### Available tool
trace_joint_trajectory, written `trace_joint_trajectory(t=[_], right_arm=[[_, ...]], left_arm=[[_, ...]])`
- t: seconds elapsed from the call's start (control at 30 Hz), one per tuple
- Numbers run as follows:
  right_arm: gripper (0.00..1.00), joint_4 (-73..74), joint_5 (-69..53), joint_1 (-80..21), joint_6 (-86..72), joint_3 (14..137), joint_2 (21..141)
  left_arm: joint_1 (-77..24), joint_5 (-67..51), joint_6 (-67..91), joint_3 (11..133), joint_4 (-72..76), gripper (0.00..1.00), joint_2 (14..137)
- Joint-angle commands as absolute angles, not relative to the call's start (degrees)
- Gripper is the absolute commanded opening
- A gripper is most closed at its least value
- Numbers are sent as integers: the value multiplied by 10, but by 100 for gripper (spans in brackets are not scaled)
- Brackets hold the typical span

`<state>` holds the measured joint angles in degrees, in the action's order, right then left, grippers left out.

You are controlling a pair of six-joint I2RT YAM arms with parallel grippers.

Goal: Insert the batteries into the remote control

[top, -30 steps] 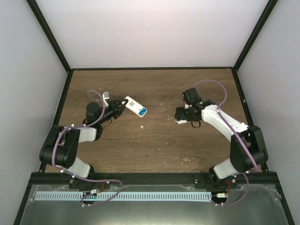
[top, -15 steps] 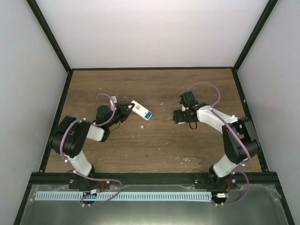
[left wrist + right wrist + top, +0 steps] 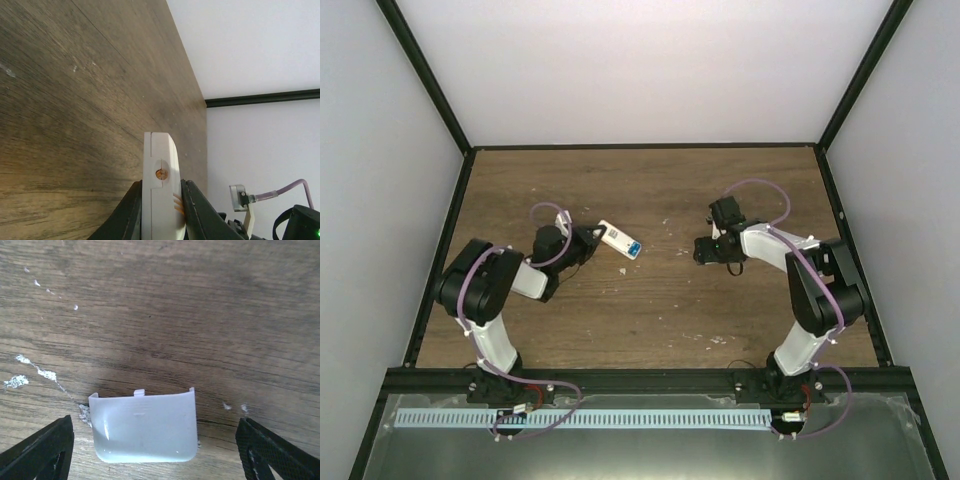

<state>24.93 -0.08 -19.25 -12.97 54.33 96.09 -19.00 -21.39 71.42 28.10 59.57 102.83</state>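
My left gripper (image 3: 588, 240) is shut on the white remote control (image 3: 617, 238) and holds it off the table, pointing right. A bright-blue patch, the batteries (image 3: 633, 248), shows at the remote's far end; I cannot tell the two apart. In the left wrist view the remote (image 3: 159, 195) stands edge-on between the fingers (image 3: 131, 210), its orange spot (image 3: 160, 174) facing the camera. My right gripper (image 3: 704, 251) is open and low over the table. A small white battery cover (image 3: 142, 427) lies flat on the wood between its fingers (image 3: 37, 450), touching neither.
White crumbs (image 3: 20, 380) are scattered on the brown wooden table (image 3: 650, 310). A black frame and white walls enclose the table on three sides. The right arm's wrist shows in the left wrist view (image 3: 300, 225).
The left arm folded inward and carried the remote slightly right and nearer. The right arm drew its elbow in; its gripper stayed at about the same spot.
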Motion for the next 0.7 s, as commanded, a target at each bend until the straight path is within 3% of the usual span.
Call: trace_joint_trajectory(t=[0.0,0.67], right_arm=[[80,246,-15,-189,-113,550,979],[49,266,0,-189,-68,552,1009]], left_arm=[[-194,-194,692,296,583,0,1038],[-194,-228,683,281,607,0,1068]])
